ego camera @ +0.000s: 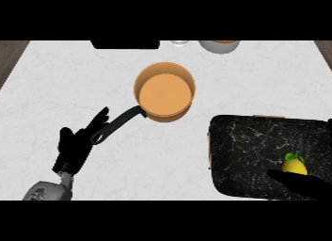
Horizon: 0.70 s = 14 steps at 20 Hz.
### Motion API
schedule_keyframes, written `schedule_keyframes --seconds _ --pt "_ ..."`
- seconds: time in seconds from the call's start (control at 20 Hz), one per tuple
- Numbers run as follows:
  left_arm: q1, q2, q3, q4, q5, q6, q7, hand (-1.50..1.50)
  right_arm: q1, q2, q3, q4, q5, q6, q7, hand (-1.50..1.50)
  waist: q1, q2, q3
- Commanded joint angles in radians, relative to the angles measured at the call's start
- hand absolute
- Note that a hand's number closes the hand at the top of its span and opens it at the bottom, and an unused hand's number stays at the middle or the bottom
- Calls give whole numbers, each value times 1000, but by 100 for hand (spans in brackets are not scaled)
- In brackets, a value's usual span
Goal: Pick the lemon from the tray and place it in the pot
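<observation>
Nearest us, our right hand (308, 187) enters at the lower right; its dark fingers (283, 178) lie just under the lemon (295, 166), touching or nearly so, though we cannot tell whether they are curled. We note the lemon is yellow, oval, with a small green leaf, lying on the black marbled tray (251, 141). Our left hand (75, 146) rests with fingers straight beside the dark handle of the copper-orange pot (165, 92) on the white speckled counter (71, 84).

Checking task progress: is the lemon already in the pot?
No, the lemon lies on the tray by the right robot hand, and the pot holds nothing.
</observation>
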<state>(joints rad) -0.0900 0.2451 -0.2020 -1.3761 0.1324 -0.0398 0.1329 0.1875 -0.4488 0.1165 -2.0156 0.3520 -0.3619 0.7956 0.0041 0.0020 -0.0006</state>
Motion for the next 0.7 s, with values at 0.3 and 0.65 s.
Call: schedule_keyframes --seconds 0.3,0.65 --pt "39 -18 45 42 -30 -36 -55 0 88 18 -106 207 -73 111 -226 -150 -7 -3 1" --pt "-6 -65 64 101 -70 -44 -79 0 149 33 -233 184 -123 170 -357 -150 -12 -3 1"
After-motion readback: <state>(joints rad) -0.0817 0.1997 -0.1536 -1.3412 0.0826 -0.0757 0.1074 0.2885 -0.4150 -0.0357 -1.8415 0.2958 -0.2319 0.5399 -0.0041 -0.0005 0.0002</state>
